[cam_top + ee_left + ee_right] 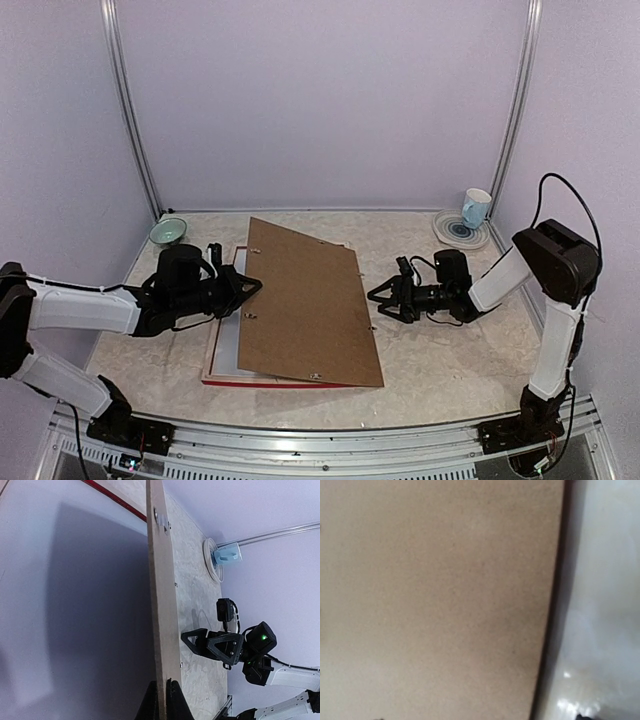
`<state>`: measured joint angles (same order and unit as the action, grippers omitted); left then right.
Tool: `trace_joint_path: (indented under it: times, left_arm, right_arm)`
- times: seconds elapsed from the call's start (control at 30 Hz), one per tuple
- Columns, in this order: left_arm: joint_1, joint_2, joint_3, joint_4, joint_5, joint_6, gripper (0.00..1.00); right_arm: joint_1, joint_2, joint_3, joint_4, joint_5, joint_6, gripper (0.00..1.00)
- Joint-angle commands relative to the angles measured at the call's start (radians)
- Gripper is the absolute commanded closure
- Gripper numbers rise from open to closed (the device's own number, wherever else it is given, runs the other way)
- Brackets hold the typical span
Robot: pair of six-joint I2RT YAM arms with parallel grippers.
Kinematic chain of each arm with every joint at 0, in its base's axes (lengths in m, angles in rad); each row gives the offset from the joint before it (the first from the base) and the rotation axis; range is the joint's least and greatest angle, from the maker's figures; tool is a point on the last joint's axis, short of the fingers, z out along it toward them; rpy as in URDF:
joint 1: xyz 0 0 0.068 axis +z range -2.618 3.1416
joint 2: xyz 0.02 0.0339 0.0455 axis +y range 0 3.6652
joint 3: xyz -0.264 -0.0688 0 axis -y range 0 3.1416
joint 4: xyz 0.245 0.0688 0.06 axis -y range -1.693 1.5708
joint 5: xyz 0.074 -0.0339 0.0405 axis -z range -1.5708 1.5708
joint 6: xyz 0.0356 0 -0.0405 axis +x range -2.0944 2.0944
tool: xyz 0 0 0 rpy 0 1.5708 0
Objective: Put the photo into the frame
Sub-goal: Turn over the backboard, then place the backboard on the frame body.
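The red frame lies flat in the middle of the table, and its red edge also shows in the left wrist view. My left gripper is shut on the left edge of a plain brown backing board and holds that edge up, so the board slopes down to the right. The left wrist view shows the board edge-on between my gripper's pinched fingers. Under it lies a pale sheet; I cannot tell whether it is the photo. My right gripper stands open beside the board's right edge.
A green bowl sits at the back left. A blue-and-white cup stands on a patterned saucer at the back right. Lilac walls close in the table on three sides. The right wrist view is mostly filled by the blurred board.
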<state>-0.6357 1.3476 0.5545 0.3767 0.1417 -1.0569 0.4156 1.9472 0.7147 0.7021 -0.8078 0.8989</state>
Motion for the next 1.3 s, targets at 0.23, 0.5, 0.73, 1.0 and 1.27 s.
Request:
trace_joint_path:
  times: [0.23, 0.5, 0.73, 1.0, 1.27]
  left_arm:
    - [0.039, 0.050, -0.078, 0.007, -0.027, 0.086, 1.00]
    - [0.039, 0.042, -0.077, -0.054, -0.091, 0.107, 1.00]
    - [0.039, 0.056, -0.074, -0.102, -0.177, 0.126, 0.99]
    - [0.039, 0.074, -0.068, -0.124, -0.200, 0.133, 0.94]
    - [0.039, 0.083, -0.067, -0.138, -0.205, 0.129, 0.83]
  right_arm:
    - [0.016, 0.099, 0.022, -0.164, 0.050, -0.021, 0.18]
    - [0.032, 0.123, 0.044, -0.174, 0.054, -0.007, 0.18]
    - [0.050, 0.126, 0.075, -0.219, 0.056, -0.014, 0.18]
    - [0.064, 0.139, 0.086, -0.224, 0.047, -0.002, 0.18]
    - [0.087, 0.154, 0.089, -0.190, 0.015, 0.026, 0.18]
